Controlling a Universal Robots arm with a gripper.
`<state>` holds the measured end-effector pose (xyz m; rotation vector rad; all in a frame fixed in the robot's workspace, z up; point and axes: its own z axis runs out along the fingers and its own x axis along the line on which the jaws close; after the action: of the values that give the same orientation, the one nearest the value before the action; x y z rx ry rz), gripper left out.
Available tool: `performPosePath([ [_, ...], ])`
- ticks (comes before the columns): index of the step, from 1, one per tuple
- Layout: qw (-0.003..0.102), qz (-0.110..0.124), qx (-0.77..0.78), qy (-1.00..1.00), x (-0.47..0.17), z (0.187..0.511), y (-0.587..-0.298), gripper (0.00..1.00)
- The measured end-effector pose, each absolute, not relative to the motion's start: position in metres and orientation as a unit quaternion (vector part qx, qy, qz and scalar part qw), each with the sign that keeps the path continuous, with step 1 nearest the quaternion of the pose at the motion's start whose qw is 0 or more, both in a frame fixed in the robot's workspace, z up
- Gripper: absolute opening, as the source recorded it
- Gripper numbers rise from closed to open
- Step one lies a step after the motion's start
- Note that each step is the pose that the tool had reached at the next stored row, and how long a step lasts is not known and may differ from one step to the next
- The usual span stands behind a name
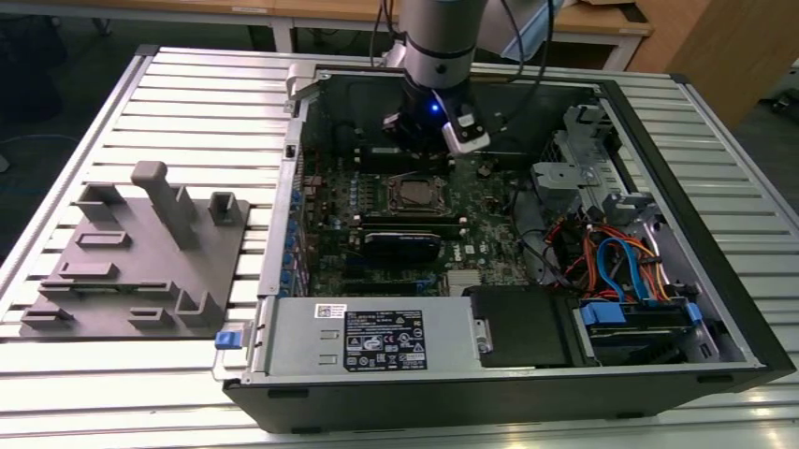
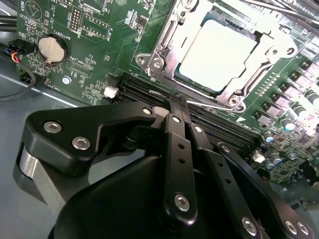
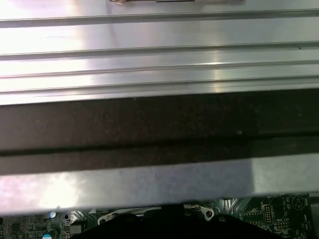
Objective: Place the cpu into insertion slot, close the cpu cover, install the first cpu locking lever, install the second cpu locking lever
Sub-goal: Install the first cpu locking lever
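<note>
Inside the open case (image 1: 736,327), over the green board (image 1: 481,257), the gripper (image 2: 180,105) hung just beside the slot (image 1: 414,195), at about twelve o'clock of it in the exterior view. In the second wrist view its black fingers (image 2: 175,144) stood pressed together, tip against tip, with nothing between them, their tips over the long black memory slots (image 2: 224,130) and close to a thin silver lever (image 2: 212,106) that ran along the nearer edge of the socket. Whether the tips touched that lever I could not tell.

The cpu (image 2: 219,54) lay flat in the slot (image 2: 164,59), its pale metal top showing through the window of the cover (image 2: 243,85), which lay down over it as a silver frame with screws at its corners. So the chip seemed seated and the cover lowered; whether either lever was hooked under its catch I could not make out.

By my judgement the cpu was light, stiff and fragile on its underside, best taken by its edges and never pressed on the middle. The cover was thin springy sheet metal, to be pushed on its rim. The lever looked like stiff spring wire, smooth and apt to slip off closed fingertips; its bent free end was the place to bear on.

At nine o'clock of the case in the exterior view a grey fixture (image 1: 138,262) sat on the ribbed table (image 1: 200,103).
</note>
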<state>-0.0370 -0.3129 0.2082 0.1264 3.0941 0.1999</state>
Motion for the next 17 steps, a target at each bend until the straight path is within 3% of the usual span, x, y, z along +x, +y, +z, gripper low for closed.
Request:
performPosePath([
  [17,0.02,0.053,0.042,0.998,-0.0312,0.2052,-0.3128,0.11],
])
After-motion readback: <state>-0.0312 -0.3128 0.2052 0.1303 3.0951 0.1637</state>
